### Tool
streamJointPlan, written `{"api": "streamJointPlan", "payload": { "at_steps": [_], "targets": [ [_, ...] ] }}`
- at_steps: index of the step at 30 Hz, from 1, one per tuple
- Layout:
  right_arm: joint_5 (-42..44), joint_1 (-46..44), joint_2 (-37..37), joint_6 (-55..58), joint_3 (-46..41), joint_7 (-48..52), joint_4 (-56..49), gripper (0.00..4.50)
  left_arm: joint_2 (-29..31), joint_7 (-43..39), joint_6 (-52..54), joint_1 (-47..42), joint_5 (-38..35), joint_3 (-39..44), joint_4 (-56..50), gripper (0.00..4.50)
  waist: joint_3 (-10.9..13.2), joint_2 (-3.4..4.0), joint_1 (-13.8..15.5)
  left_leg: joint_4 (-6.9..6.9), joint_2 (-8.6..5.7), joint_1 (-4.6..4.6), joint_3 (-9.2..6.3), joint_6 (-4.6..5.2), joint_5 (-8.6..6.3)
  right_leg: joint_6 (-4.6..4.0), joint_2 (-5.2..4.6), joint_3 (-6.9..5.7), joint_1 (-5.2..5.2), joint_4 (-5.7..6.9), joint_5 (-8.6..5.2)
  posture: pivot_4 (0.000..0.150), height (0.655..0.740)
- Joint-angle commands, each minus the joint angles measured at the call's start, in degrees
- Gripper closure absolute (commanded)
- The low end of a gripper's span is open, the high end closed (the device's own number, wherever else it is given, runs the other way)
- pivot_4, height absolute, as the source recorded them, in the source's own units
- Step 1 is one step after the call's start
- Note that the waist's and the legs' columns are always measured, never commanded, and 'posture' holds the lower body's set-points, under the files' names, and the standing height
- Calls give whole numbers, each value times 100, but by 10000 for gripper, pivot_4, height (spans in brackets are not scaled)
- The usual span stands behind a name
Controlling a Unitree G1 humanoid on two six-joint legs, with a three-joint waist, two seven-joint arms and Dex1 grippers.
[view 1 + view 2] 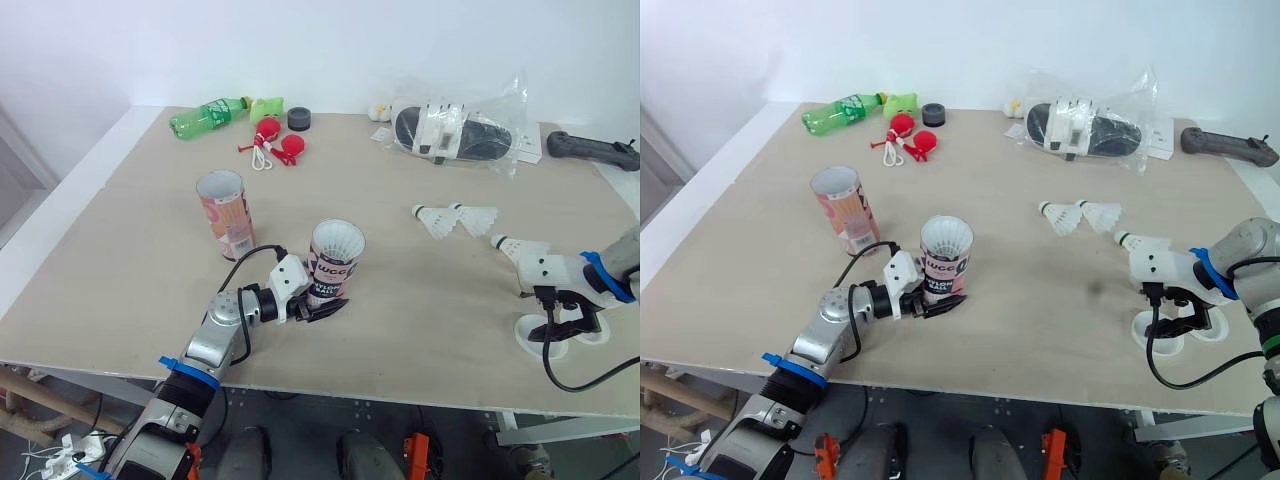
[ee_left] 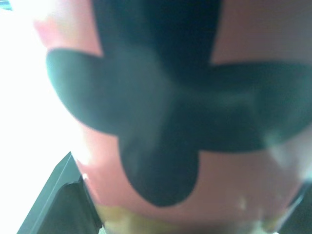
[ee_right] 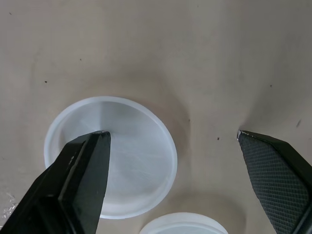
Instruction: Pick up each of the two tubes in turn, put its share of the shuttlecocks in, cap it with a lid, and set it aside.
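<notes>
Left eye view: an open pink tube [image 1: 225, 213] stands far-left. The left gripper [image 1: 322, 306] clamps low on the near-centre filled tube [image 1: 335, 262], pink-black printed, probably light, crushable cardboard. Loose shuttlecocks [image 1: 455, 218] lie rightward. The right gripper [image 1: 566, 326] is spread over a white lid [image 3: 131, 165], likely slippery; pinch its rim.
</notes>
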Motion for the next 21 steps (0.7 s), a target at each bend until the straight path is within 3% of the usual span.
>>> {"api": "streamJointPlan", "payload": {
  "at_steps": [1, 8, 16, 21],
  "targets": [
    [-124, -56, 20, -44, 35, 46, 144, 12915, 31, 35, 40, 58, 99, -74, -57, 12137, 2, -4, -9, 1, 0, 8, 1, 0, 0, 0, 0, 1, 8, -1, 1, 1500, 7400],
    [-141, -115, 30, -58, 39, 118, 289, 44514, 29, 62, 17, -6, 96, -63, -7, 12137, 3, -5, -40, 5, 0, 41, 0, 0, 1, 6, 0, 3, 40, -1, 3, 1500, 7400],
    [75, -216, -78, 57, -105, 317, -19, 44514, -6, 57, -37, -85, 112, -72, 107, 12137, 2, -5, -40, 3, -1, 41, 0, 1, 1, 3, 1, 5, 41, -1, 3, 1500, 7400],
    [1258, -497, -604, 732, 82, 382, -1320, 44514, -29, 44, -101, -138, 119, -78, 220, 12137, 2, 23, -40, 1, -3, 40, 1, 0, 1, 5, 1, 10, 38, 0, 3, 1500, 7400]
  ]
}}
